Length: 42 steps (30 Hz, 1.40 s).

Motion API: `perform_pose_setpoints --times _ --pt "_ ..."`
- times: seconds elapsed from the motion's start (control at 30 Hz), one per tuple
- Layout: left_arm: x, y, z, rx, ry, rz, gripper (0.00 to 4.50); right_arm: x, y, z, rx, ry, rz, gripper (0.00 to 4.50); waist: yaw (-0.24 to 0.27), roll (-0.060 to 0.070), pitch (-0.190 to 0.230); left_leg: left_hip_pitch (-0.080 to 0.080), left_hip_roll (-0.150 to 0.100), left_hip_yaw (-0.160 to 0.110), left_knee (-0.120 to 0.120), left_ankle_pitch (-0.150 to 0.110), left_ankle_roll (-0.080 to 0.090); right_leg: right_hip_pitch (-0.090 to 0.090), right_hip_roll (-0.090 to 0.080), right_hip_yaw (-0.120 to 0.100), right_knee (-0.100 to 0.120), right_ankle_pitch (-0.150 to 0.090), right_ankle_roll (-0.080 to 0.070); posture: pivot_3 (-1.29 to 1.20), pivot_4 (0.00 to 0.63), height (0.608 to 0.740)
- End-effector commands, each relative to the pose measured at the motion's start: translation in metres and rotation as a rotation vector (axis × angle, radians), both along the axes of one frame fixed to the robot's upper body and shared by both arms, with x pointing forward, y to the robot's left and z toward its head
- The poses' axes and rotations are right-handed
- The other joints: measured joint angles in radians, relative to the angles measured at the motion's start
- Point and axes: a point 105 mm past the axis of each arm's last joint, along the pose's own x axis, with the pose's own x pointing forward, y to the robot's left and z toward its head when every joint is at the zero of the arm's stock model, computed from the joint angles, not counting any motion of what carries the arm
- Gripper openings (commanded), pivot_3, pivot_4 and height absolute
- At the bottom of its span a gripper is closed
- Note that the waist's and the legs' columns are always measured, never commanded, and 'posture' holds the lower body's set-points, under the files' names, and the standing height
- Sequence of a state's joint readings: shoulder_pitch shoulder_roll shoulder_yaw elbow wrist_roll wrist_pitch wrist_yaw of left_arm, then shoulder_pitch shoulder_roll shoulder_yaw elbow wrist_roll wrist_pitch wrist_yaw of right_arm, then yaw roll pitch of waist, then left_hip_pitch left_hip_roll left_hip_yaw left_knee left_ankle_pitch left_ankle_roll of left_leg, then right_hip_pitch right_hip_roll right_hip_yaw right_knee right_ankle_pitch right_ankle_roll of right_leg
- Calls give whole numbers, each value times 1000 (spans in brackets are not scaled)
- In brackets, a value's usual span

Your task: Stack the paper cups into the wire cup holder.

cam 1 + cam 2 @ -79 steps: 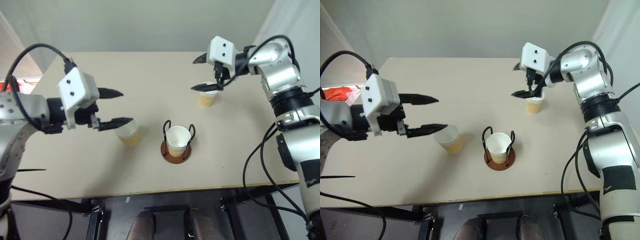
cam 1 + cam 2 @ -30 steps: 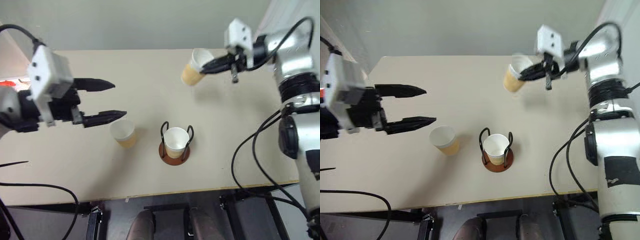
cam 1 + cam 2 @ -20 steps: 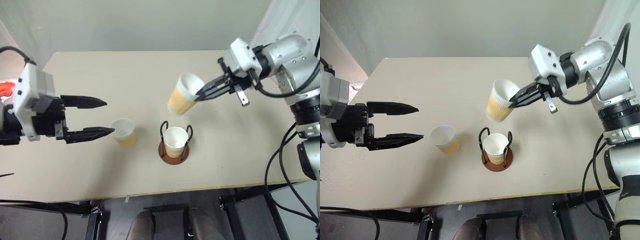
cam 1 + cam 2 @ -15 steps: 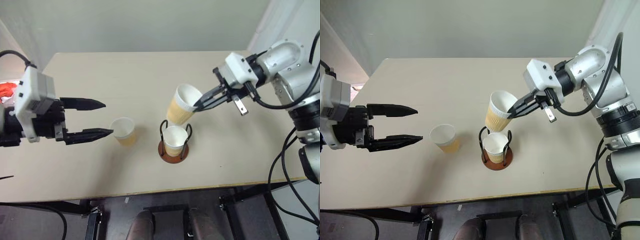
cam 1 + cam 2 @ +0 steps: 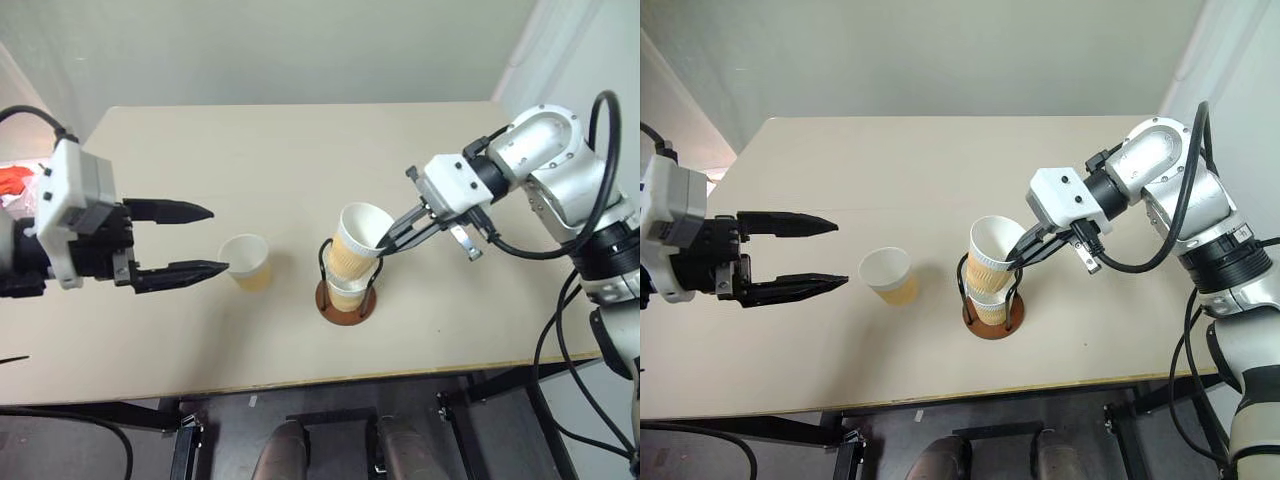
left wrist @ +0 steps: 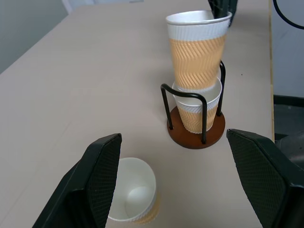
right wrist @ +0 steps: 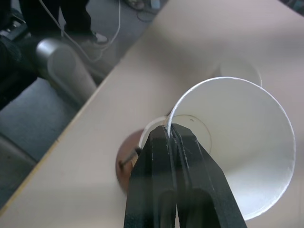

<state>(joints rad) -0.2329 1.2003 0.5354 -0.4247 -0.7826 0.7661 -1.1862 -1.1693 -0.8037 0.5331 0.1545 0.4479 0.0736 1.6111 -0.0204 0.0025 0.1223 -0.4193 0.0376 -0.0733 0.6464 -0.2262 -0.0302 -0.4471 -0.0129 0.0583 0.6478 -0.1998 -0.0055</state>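
Second cup entering the holder on the beige tabletop (image 5: pixel 300 140).
The right end effector (image 5: pixel 385 243) is clenched on the rim of a tilted tan-yellow paper cup (image 5: pixel 356 244), its bottom nested into the cup seated in the black-wire, brown-based cup holder (image 5: pixel 347 298). The left end effector (image 5: pixel 205 240) hangs released beside a third identical upright cup (image 5: pixel 246 262).

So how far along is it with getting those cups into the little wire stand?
One cup already sits in the wire cup holder. The right gripper pinches the rim of a second cup, whose bottom is partly nested in the first, tilted and not fully seated. The third cup stands loose on the table, with the open left gripper just beside it.
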Motion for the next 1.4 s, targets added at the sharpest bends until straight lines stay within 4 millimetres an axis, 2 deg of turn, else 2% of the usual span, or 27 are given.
perform_pose_setpoints --times 0.03,0.07,0.2,0.4,0.53,0.63,0.7,0.77,0.87,1.13,1.27,1.4 --pt "-3 0 9 9 -54 6 3879 -4 -2 12 7 -42 18 78 0 0 0 0 0 0 0 0 0 0 0 0 0 0 0 0 150 740" --pt "-3 0 8 8 -54 6 3879 -5 -2 11 4 -39 22 78 0 0 0 0 0 0 0 -1 0 0 0 0 0 0 0 0 150 740" --pt "-3 -1 7 8 -55 6 3879 -9 1 14 9 -25 38 912 0 0 0 0 0 0 0 -1 0 0 0 0 -1 0 0 0 150 740" --pt "0 0 6 26 -60 19 3879 -13 3 18 17 -17 56 2955 0 0 0 0 0 0 0 -1 0 0 0 0 -1 0 0 0 150 740" --pt "9 11 0 122 -53 67 3879 -9 8 26 75 -24 45 4256 -1 0 0 0 0 0 0 -1 0 0 0 0 -1 0 0 0 150 740" --pt "17 21 -17 264 -2 69 3879 4 24 47 273 1 -33 4256 -1 0 0 0 0 0 0 -1 0 -1 1 1 0 0 0 0 150 740" --pt "24 24 -31 339 25 67 3879 15 38 53 395 23 -112 4256 -1 0 0 1 0 -1 0 0 0 -2 1 1 1 0 0 0 150 740" --pt "32 24 -43 394 35 59 3879 20 48 49 470 33 -165 4256 -1 0 0 1 0 -1 0 0 0 -2 1 1 1 0 0 0 150 740" --pt "46 19 -57 436 34 40 3879 15 55 33 489 55 -183 4256 6 -3 -2 -1 0 -3 -1 -1 -1 -3 1 -1 1 0 -1 0 150 740" --pt "73 3 -80 504 25 -43 3879 15 49 28 508 74 -276 4256 13 -3 -2 -8 -3 -3 1 -3 -1 -6 -2 -1 -2 1 1 0 150 740" --pt "77 -10 -89 520 35 -112 3879 -6 40 16 430 143 -230 4256 13 -3 -2 -8 -3 -3 0 -3 -1 -6 -2 -2 -3 2 4 0 150 740" --pt "83 -15 -98 540 43 -144 3879 -4 38 15 438 122 -273 4256 12 -3 -2 -8 -2 -3 1 -2 0 -6 -2 -2 -3 5 9 0 150 740"
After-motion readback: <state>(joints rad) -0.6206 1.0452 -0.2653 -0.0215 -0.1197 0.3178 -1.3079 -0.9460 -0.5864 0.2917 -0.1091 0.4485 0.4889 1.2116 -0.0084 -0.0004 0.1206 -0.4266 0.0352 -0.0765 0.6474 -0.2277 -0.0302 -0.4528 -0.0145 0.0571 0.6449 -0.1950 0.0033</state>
